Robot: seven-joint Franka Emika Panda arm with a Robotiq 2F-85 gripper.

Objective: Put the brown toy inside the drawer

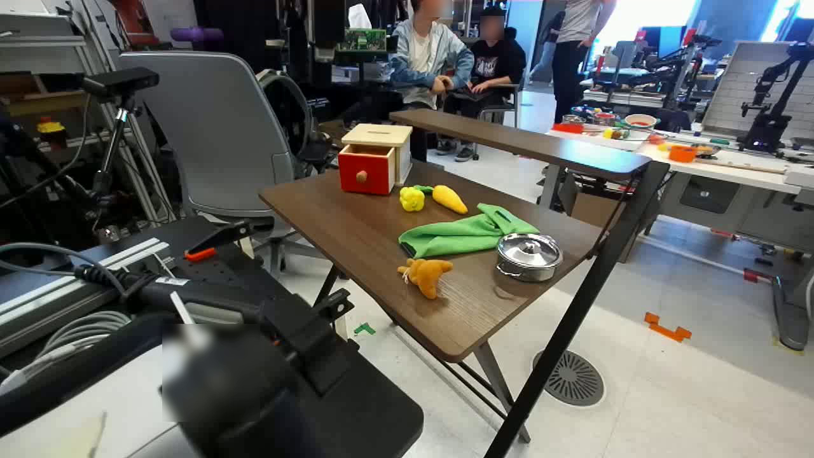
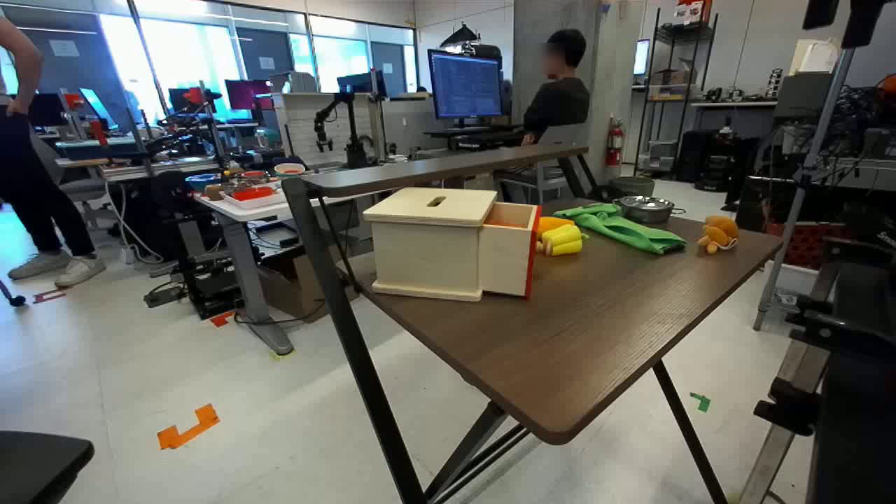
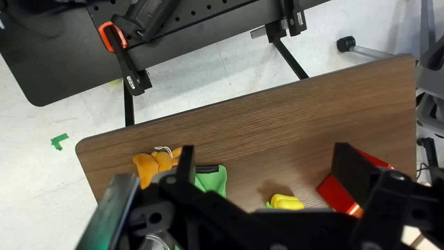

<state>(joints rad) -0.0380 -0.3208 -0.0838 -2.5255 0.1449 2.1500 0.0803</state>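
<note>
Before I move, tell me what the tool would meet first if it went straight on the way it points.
The tool would probably meet the brown tabletop first: wood shows between its open jaws in the wrist view. Depth there is unclear.

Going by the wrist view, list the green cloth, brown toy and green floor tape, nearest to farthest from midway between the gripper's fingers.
1. Green cloth: visible part between the fingers of the open gripper.
2. Brown toy: on the table, just outside the picture-left finger.
3. Green floor tape: farther picture-left, beyond the table's edge.
</note>
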